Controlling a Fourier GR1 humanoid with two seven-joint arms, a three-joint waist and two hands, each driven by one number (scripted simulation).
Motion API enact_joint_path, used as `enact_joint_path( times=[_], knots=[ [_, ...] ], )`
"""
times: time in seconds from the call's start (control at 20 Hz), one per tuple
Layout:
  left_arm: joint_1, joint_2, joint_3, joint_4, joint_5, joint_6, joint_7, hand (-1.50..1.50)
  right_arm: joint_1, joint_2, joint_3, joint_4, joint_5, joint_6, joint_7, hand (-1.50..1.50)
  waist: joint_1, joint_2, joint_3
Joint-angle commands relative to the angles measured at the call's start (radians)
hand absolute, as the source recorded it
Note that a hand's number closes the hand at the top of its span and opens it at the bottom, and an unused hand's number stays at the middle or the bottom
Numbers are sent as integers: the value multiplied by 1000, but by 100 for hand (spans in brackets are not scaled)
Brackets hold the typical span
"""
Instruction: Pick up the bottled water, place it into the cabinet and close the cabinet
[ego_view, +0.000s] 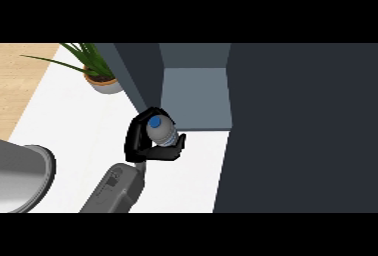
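While the bottled water (160, 131) sits gripped in the hand (151, 145), I read the step in hand as the carry toward the cabinet (193, 97), with the pick-up already done.

Head view: only one forearm (117, 187) shows, coming up from the lower edge at centre-left; I cannot tell from this view alone which side it belongs to, though I take it for the left. Its black fingers and thumb are curled round the bottle's body, pinching it from both sides. The bottle is upright as seen from above, just in front of the open cabinet's mouth and above the white counter (81, 120). The dark cabinet door (295, 125) stands open to the right, filling that side of the view.

Next move, in my judgement: advance the bottle forward into the grey interior, keep it clear of the left wall, set it down, then release and withdraw before swinging the door shut.

The bottle shows a blue cap (155, 121) and a pale, clear body. A potted plant (96, 75) stands well apart at the back left.
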Motion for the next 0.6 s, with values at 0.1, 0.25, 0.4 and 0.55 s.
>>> enact_joint_path(
  times=[0.1, 0.25, 0.4, 0.55],
  knots=[
    [-92, -1, -100, -118, 60, 168, 155, 150, 61, -7, 97, -122, 107, -22, 49, -150, -7, 1, 0],
    [-123, -1, -165, -123, 74, 254, 183, 150, 36, -14, 0, -77, 40, -6, -2, -150, -5, 4, 0],
    [-196, -1, -189, -4, 107, 307, 145, 150, 58, -40, -8, -127, 19, 7, 36, -150, -12, 6, 0],
    [-278, -1, -177, 2, 101, 348, 242, 150, 97, -30, 2, -72, 29, 5, -67, -150, -12, 5, 0]
  ],
)
